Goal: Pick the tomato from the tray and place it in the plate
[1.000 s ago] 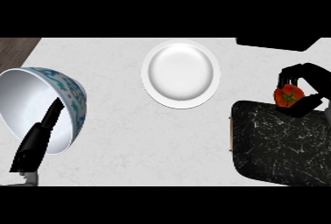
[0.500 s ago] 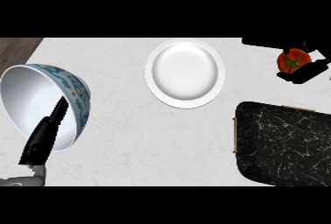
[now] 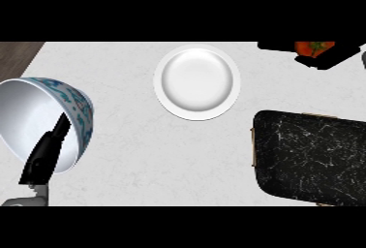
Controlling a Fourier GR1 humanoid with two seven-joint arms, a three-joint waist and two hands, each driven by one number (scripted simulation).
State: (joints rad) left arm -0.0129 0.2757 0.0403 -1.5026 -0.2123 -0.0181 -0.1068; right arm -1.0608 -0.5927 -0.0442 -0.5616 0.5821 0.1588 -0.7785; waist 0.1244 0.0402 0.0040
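Observation:
The red tomato (image 3: 312, 47) shows at the top right of the head view, partly cut by the picture's upper band. My right hand (image 3: 330, 57) is curled round it, lifted well above and beyond the black marbled tray (image 3: 311, 157). The white plate (image 3: 197, 81) lies to the left of that hand, at the top middle of the counter. My left hand (image 3: 44, 157) is at the lower left, fingers straight, lying over the front of a bowl.
A large white bowl (image 3: 32, 114) with a blue-patterned outside stands tilted at the left edge. A wooden strip (image 3: 18, 53) borders the counter at the top left. Pale counter top lies between bowl, plate and tray.
My right hand has risen with the tomato off the tray and moved toward the top right. The left hand has stayed by the bowl.

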